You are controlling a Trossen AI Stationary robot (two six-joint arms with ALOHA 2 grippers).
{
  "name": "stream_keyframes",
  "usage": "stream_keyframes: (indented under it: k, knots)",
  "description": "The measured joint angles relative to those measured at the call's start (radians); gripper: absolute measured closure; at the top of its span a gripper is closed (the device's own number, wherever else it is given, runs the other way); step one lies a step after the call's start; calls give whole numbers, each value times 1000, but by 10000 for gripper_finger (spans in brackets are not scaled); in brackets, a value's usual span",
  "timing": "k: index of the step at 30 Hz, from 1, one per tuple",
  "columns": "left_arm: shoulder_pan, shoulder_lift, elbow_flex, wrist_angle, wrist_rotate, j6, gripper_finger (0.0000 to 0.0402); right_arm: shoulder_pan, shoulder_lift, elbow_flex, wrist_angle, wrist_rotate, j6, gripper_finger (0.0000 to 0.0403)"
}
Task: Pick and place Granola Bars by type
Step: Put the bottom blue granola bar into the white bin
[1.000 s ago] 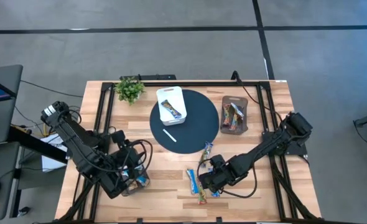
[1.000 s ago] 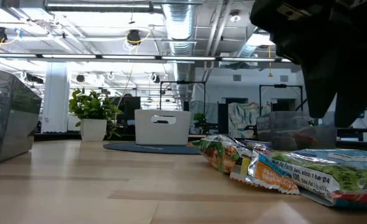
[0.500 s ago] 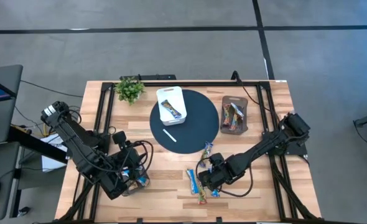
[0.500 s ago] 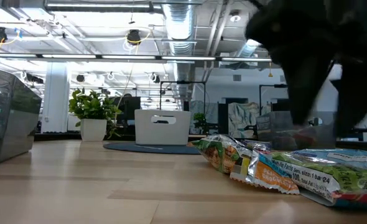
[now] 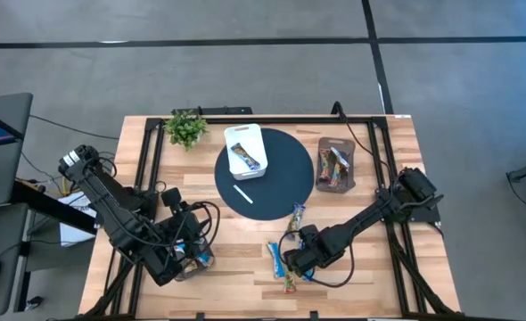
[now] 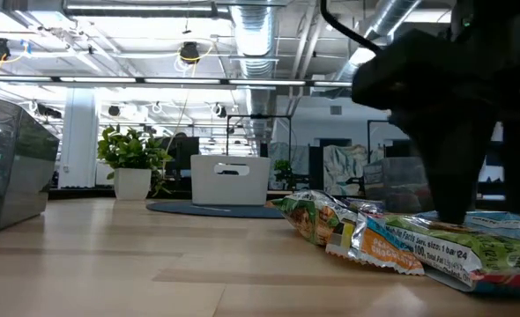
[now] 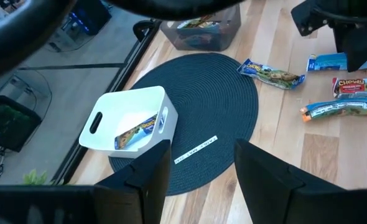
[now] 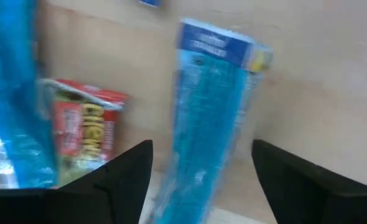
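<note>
Right gripper (image 5: 296,260) dropped lower, wide over blue bar (image 8: 208,124).

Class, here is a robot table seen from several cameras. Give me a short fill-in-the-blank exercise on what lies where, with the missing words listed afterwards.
1. The white tray rests on a dark round ____.
2. A thin white stick lies on the mat, ____ the white tray.
3. The right gripper has its fingers ____ over a blue bar.
4. The potted ____ stands at the table's far left corner.

Missing words: mat; outside; open; plant
</note>
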Motion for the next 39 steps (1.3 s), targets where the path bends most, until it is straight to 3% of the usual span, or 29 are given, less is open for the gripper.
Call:
stream_keyframes:
  k: [16, 20, 32, 39]
  knots:
    - [0, 0, 0, 0, 0, -1, 230, -2, 23, 1, -35, -48, -9, 142]
    - [0, 0, 0, 0, 0, -1, 230, -2, 23, 0, -38, -47, -12, 173]
    - [0, 0, 0, 0, 0, -3, 230, 0, 28, 26, -71, -22, -90, 320]
    - [0, 0, 0, -2, -3, -2, 230, -1, 33, 66, -41, -3, -182, 353]
